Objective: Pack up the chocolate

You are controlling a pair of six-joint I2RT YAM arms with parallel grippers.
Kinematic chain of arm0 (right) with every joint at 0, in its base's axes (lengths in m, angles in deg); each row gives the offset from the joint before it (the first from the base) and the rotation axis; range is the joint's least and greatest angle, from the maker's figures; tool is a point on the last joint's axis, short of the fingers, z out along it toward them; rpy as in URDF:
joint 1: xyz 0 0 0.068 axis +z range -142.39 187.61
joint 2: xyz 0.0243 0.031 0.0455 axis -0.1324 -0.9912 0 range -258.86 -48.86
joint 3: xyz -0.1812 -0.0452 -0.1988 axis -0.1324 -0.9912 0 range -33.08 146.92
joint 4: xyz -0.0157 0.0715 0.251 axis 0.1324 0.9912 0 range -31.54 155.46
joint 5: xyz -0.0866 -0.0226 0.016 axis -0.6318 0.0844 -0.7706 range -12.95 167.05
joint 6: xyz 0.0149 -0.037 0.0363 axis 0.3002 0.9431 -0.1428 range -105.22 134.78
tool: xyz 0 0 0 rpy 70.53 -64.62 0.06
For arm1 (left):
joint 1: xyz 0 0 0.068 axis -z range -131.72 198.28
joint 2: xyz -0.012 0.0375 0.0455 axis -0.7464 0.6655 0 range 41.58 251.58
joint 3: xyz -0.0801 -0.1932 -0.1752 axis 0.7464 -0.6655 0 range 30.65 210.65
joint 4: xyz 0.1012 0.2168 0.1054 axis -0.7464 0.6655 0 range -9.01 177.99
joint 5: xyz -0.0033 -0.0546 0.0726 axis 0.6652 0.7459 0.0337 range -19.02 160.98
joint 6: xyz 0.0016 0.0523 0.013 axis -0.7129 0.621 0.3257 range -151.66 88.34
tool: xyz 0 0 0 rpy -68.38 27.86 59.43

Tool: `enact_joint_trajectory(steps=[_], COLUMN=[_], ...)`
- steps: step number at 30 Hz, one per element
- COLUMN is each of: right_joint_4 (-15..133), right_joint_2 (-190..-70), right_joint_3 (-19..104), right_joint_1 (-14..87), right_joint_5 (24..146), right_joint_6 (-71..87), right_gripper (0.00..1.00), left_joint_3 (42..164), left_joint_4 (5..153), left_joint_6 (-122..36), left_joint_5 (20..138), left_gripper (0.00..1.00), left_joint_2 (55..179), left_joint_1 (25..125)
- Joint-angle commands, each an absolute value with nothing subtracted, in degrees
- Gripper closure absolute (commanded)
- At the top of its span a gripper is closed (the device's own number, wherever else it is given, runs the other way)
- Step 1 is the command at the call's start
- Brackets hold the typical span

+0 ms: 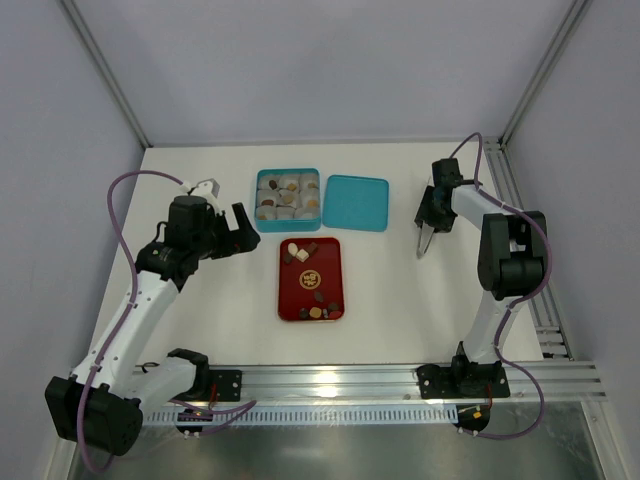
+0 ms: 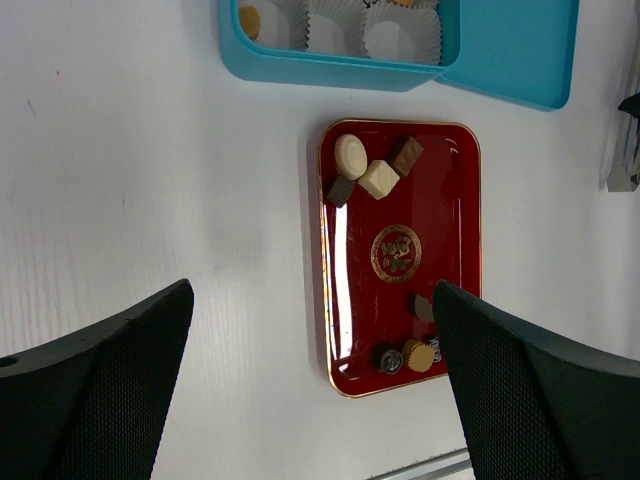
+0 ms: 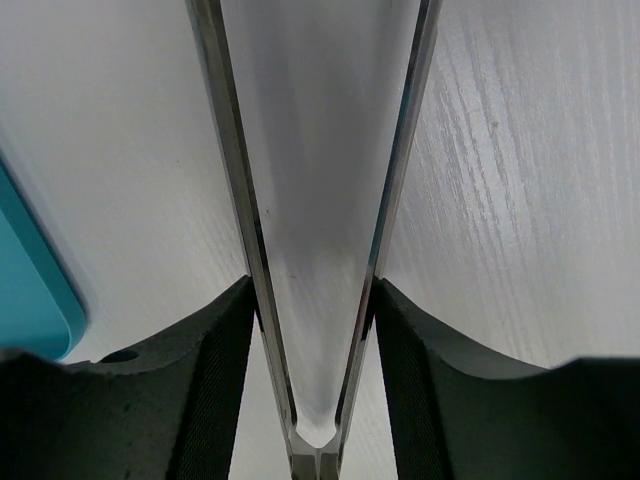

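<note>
The chocolate lies as two small clusters on a red tray (image 1: 310, 285): one at its far end (image 1: 300, 250), one at its near end (image 1: 322, 311). In the left wrist view the tray (image 2: 365, 300) holds cream, tan and dark pieces at the top (image 2: 379, 179) and several small round ones at the bottom (image 2: 420, 355). A teal box (image 1: 288, 198) behind the tray holds paper cups with more pieces. My left gripper (image 1: 240, 232) (image 2: 312, 290) is open and empty, high up and left of the tray. My right gripper (image 1: 432, 215) (image 3: 312, 300) is shut on metal tongs (image 1: 424, 242) (image 3: 318, 455), their tips out of the wrist view.
The teal lid (image 1: 356, 203) lies flat right of the box; its corner shows in the right wrist view (image 3: 30, 290) and its edge in the left wrist view (image 2: 520, 50). The box front wall (image 2: 330, 68) shows with several paper cups inside. Grey walls enclose the white table.
</note>
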State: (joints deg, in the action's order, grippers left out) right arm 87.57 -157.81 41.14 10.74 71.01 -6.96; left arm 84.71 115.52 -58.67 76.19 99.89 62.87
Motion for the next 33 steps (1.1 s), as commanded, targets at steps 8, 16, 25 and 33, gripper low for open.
enact_joint_trajectory(steps=[8, 16, 25, 33], right_joint_4=[87.8, 87.7, 88.4, 89.3], right_joint_2=[-159.1, -158.6, -156.8, -153.3], right_joint_3=[43.2, 42.2, 40.8, 39.3], right_joint_1=[10.4, 10.4, 10.4, 10.3], right_joint_5=[70.3, 70.0, 70.1, 70.1], right_joint_6=[-5.9, -6.0, -6.1, -6.5], right_gripper=[0.43, 0.33, 0.17, 0.13], left_joint_3=[84.3, 84.3, 84.3, 84.4], left_joint_4=[113.9, 113.9, 113.9, 113.9], left_joint_6=[-59.0, -58.9, -58.9, -58.9], left_joint_5=[77.0, 76.8, 76.3, 76.5], left_gripper=[0.0, 0.0, 0.0, 0.0], left_joint_2=[98.6, 98.6, 98.5, 98.5], left_joint_1=[62.6, 62.7, 62.7, 62.7])
